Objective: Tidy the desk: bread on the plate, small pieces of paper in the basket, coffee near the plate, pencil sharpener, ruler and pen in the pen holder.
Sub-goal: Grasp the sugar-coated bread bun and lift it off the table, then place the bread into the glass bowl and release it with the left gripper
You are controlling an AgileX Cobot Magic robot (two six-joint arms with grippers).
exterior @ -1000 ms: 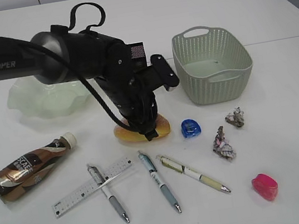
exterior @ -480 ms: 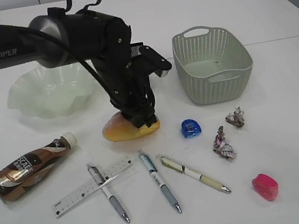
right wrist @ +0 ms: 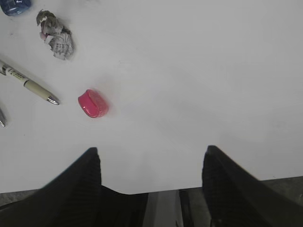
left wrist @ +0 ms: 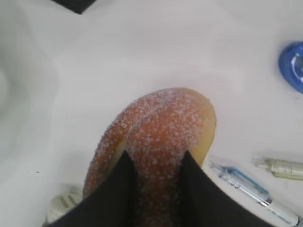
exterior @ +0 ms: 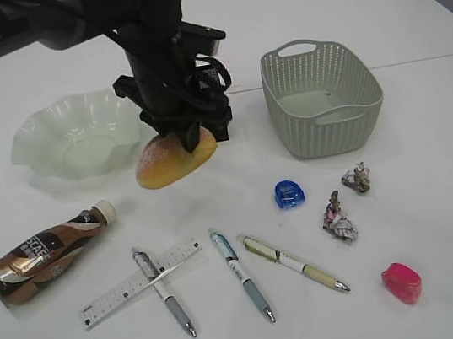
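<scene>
Exterior view first: across the white worktop [exterior: 408, 14] the bread step is in hand. The left arm has the bread [exterior: 172, 157] lifted clear of the surface, hanging just beside the near-right rim of the wavy pale green plate [exterior: 43, 141], which sits empty. My reading is that the next move calls for carrying the bun leftward over the ruffled rim and lowering it into the hollow of the dish before letting go; a release from this height could let it roll out.

The perforated basket [exterior: 332, 132] stands well apart on the right with nothing in it that I can see. The coffee [exterior: 43, 252] lies on its side near the front left. The ruler [exterior: 113, 295] lies with a pen [exterior: 171, 301] crossing it, and two more pens lie alongside. Two crumpled paper scraps [exterior: 337, 221], a blue sharpener [exterior: 288, 193] and a pink sharpener [exterior: 401, 282] are all still to be sorted. The black pen holder shows partly behind the left gripper.

The left end effector [left wrist: 155, 163] pinches the bun narrowly across its sugared top, dark fingers [left wrist: 113, 189] pressed on either side, though the wrist picture is soft near the contact. The right end effector [right wrist: 150, 158] hovers wide and holds nothing, above bare worktop.
</scene>
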